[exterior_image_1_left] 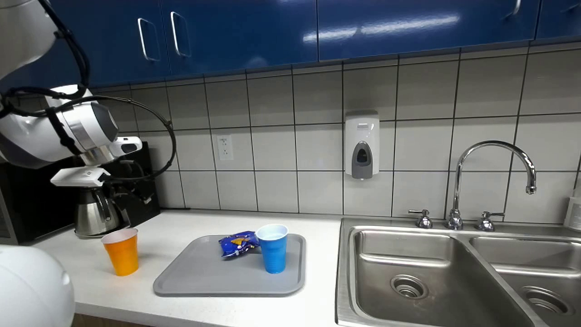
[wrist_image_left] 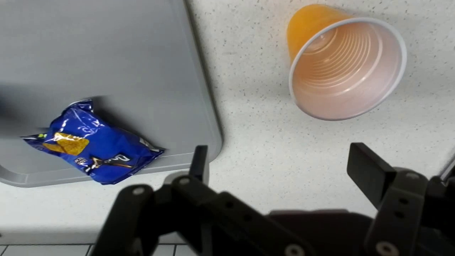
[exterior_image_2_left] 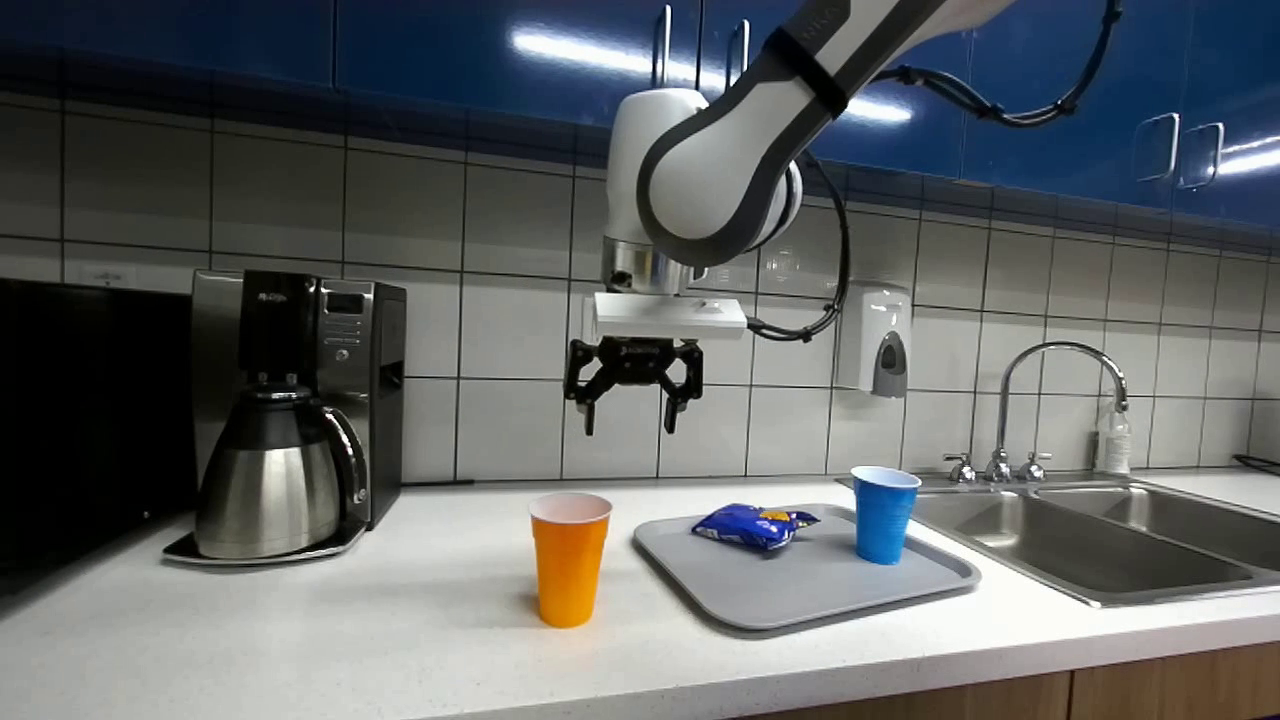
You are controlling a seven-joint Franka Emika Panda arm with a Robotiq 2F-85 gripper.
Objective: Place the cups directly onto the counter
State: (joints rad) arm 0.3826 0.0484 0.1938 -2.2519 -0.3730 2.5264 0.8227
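In an exterior view, a grey tray (exterior_image_1_left: 204,277) lies on a white counter (exterior_image_1_left: 168,240). A blue cup (exterior_image_1_left: 274,252) stands upright on the tray, toward its right end, with a blue snack packet (exterior_image_1_left: 238,244) behind and to its left. An orange cup (exterior_image_1_left: 123,253) stands upright on the counter itself, left of the tray and not touching it.

In an exterior view, the gripper (exterior_image_2_left: 629,425) hangs above the counter, off the tray's rear left corner: fingers downward, well apart, nothing between them. The orange cup looks finished, leaving the blue cup as the likely step. Best to cross the tray high, above the packet, then lower straight with a finger either side of the cup and squeeze gently, since thin plastic may buckle.

In the wrist view, the packet lies at the tray's edge; the orange cup's open mouth shows beyond the tray. The blue cup cannot be made out. Set it down well off the tray's rim, base flat before releasing.
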